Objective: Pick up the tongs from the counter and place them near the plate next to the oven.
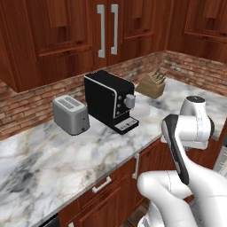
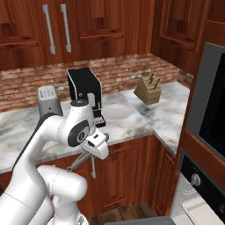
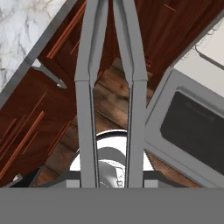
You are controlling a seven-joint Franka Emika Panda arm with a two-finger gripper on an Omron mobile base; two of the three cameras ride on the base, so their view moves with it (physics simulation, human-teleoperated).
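My gripper (image 2: 90, 155) is shut on the tongs (image 2: 93, 169), which hang off the counter (image 2: 22, 125), in front of the reddish cabinet doors and below its edge. In the hand view the tongs' two grey arms (image 3: 85, 113) run straight up the picture, over the wooden floor. The pale round plate (image 2: 117, 111) lies on the marble just right of the coffee machine; from the left base it shows as the plate (image 1: 142, 111) beside that machine. The oven (image 2: 200, 183), with a black control strip and knob, stands at the lower right, well away from the gripper.
A black coffee machine (image 1: 108, 100) and a silver toaster (image 1: 70, 114) stand on the counter (image 1: 66, 155), and a knife block (image 1: 150, 85) stands in the corner. A black-windowed microwave (image 2: 213, 110) sits above the oven. Cabinet handles (image 1: 101, 185) jut out under the counter edge.
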